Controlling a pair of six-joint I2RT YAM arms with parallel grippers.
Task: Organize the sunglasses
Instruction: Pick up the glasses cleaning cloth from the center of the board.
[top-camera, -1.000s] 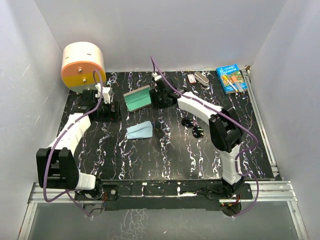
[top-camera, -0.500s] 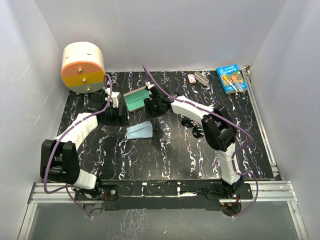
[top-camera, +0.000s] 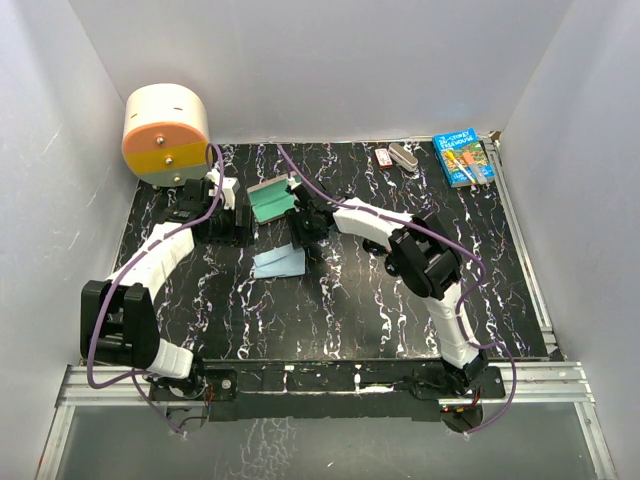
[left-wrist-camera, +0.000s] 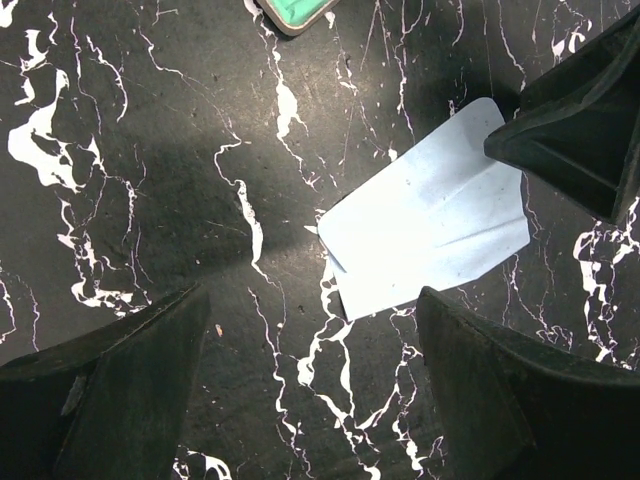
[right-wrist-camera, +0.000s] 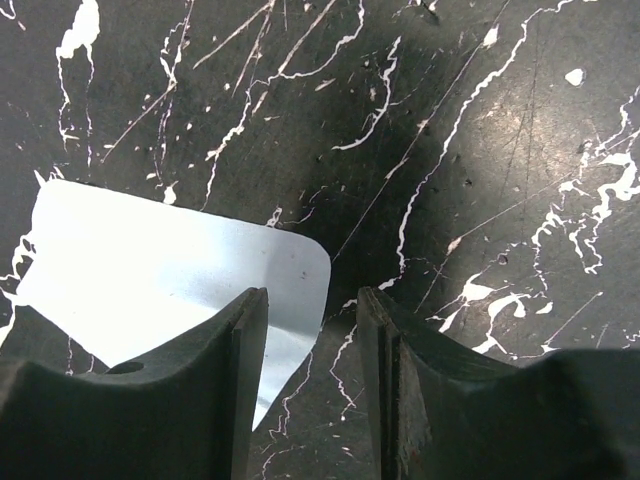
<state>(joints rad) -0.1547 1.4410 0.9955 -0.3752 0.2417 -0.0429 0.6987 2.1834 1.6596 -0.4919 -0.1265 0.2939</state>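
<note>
The sunglasses are partly in sight in the top view, beside my right arm (top-camera: 400, 240), to the right of the cloth. The light-blue cloth (top-camera: 279, 263) lies flat at mid-table. My right gripper (top-camera: 300, 236) is low over its right corner. In the right wrist view its jaws (right-wrist-camera: 310, 300) stand slightly apart and empty, astride the cloth's (right-wrist-camera: 150, 265) rounded corner. The grey-brown case (top-camera: 270, 199) lies open, teal lining up. My left gripper (top-camera: 228, 222) is open and empty to the left of the case, and its wrist view (left-wrist-camera: 310, 390) shows the cloth (left-wrist-camera: 430, 235).
A round white-and-orange container (top-camera: 165, 132) stands at the back left. A blue book (top-camera: 463, 158) and two small items (top-camera: 396, 156) lie along the back edge. White walls close in three sides. The case's corner (left-wrist-camera: 295, 12) and my right finger (left-wrist-camera: 585, 130) show in the left wrist view.
My right gripper has moved left and forward, from beside the case down to the cloth's right corner. Its arm now covers part of the sunglasses. My left gripper has shifted right toward the case.
</note>
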